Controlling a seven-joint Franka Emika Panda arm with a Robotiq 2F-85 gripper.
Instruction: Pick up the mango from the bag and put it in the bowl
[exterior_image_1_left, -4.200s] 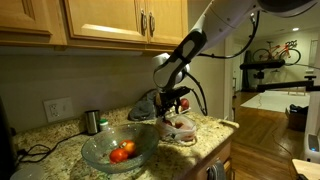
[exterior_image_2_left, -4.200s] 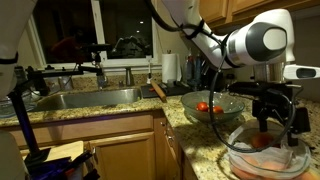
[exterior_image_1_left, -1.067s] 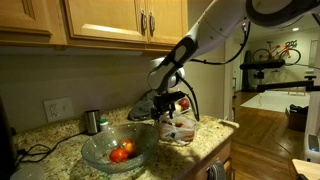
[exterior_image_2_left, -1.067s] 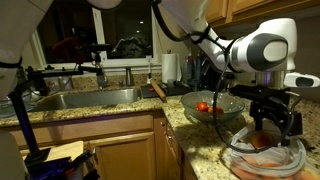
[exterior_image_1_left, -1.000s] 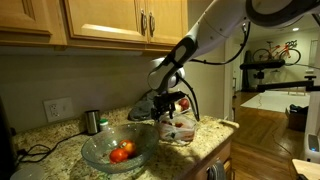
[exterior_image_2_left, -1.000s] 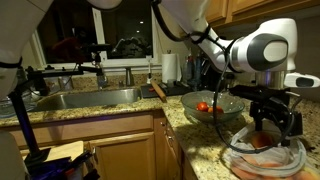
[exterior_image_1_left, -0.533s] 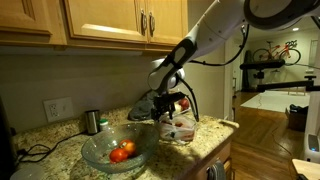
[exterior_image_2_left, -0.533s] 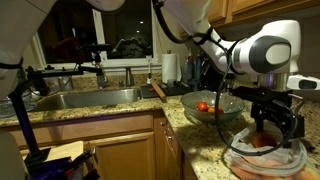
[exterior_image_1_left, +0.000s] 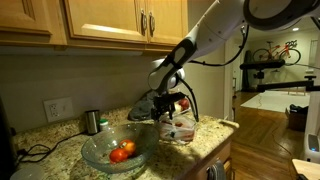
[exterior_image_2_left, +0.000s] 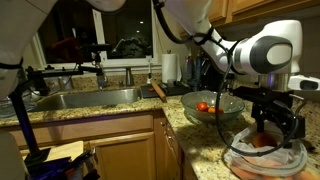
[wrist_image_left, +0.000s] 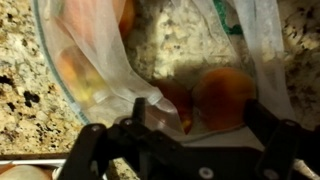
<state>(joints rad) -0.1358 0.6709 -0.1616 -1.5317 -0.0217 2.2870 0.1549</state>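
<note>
The hand (wrist_image_left: 195, 112) hangs with fingers spread apart inside the open bag (wrist_image_left: 105, 70), so the orange mango (wrist_image_left: 222, 97) lies between them for gripping, with the bowl (exterior_image_1_left: 100, 152) beside it on the tabletop (exterior_image_1_left: 55, 138).

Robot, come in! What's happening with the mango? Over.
Jaws open, empty, low over the bag. Mango inside it, not gripped. Bowl ready, red fruit in it. Plastic folds crowd the mango.
</note>
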